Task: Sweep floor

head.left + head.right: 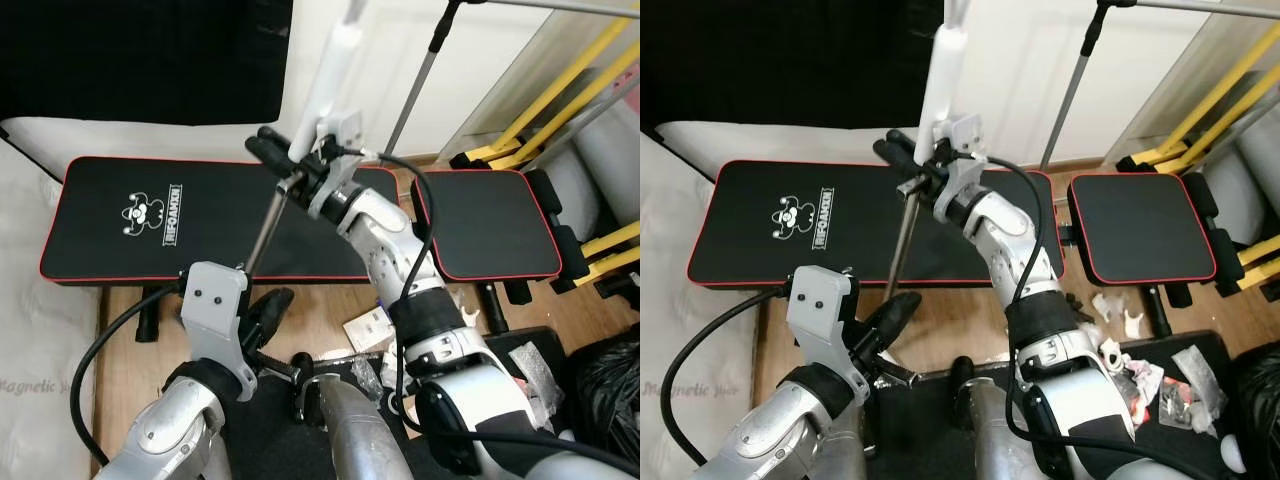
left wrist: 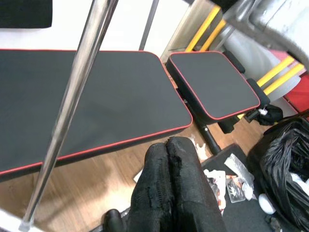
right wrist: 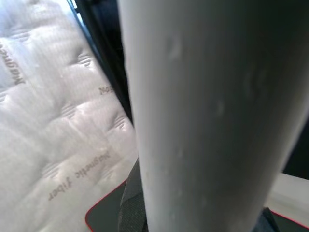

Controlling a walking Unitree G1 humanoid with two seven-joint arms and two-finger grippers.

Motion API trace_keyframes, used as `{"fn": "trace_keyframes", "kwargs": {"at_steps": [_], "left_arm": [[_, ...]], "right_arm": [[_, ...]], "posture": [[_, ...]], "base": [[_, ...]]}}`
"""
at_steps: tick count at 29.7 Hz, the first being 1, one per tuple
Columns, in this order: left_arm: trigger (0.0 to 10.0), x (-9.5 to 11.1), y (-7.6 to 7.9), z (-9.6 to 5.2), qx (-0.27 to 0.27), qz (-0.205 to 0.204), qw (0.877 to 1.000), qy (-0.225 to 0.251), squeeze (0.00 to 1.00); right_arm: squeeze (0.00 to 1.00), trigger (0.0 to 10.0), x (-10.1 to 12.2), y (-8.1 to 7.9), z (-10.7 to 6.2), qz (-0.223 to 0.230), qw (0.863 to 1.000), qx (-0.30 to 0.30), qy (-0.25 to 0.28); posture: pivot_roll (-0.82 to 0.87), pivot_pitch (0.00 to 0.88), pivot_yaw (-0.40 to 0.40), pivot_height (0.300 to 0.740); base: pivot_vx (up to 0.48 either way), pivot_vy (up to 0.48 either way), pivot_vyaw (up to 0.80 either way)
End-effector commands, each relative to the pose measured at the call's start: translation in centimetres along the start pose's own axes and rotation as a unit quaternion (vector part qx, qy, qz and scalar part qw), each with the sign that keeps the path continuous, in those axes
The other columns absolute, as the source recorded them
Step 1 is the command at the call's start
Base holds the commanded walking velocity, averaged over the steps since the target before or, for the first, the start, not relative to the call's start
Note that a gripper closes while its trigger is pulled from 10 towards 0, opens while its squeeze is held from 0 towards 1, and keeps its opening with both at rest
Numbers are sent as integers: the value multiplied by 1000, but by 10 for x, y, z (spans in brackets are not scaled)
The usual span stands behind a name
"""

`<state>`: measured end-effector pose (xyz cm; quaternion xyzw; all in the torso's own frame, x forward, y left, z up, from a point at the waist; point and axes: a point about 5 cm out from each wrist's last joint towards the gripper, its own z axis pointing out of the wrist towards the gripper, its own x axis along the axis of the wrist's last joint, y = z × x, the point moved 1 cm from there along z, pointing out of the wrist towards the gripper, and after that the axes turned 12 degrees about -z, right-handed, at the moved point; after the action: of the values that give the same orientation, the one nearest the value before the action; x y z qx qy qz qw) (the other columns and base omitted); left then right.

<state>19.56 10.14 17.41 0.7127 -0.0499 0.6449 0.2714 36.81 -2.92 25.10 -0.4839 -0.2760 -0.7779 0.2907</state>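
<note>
I hold a broom whose white upper grip (image 1: 335, 70) runs down into a thin metal pole (image 1: 268, 225). My right gripper (image 1: 272, 150) is shut on it high up, above the black bench; the grip (image 3: 207, 121) looms very close in the right wrist view. My left gripper (image 1: 270, 305) sits lower, near the wooden floor, with its fingers (image 2: 169, 183) pressed together on nothing. The pole (image 2: 72, 96) passes beside them, apart from them. The broom's head is hidden behind my arms. Paper and plastic litter (image 1: 368, 330) lies on the floor under the bench's near edge.
A black weight bench (image 1: 150, 215) with red trim spans the view ahead. A white mattress (image 1: 40, 330) lies to the left. Yellow gym frames (image 1: 560, 90) and a black rubbish bag (image 1: 610, 385) crowd the right. More wrappers (image 1: 1120, 315) lie by the bench's foot.
</note>
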Motion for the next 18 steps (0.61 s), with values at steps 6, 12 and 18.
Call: {"fn": "trace_keyframes", "kwargs": {"at_steps": [6,12,18], "left_arm": [[10000,-5,2,-2,1,-9,1000,-22,0],[10000,-2,2,-1,3,-8,1000,-20,0],[10000,-2,3,0,5,-13,1000,-19,0]], "right_arm": [[0,10000,-7,8,-6,-5,1000,-13,-24],[0,10000,-8,14,-6,-18,999,-7,-32],[0,10000,-8,13,-4,-25,999,0,-33]], "posture": [[13,424,-221,740],[10,422,-226,740],[6,420,-231,740]], "base": [[160,0,0],[0,0,0],[0,0,0]]}}
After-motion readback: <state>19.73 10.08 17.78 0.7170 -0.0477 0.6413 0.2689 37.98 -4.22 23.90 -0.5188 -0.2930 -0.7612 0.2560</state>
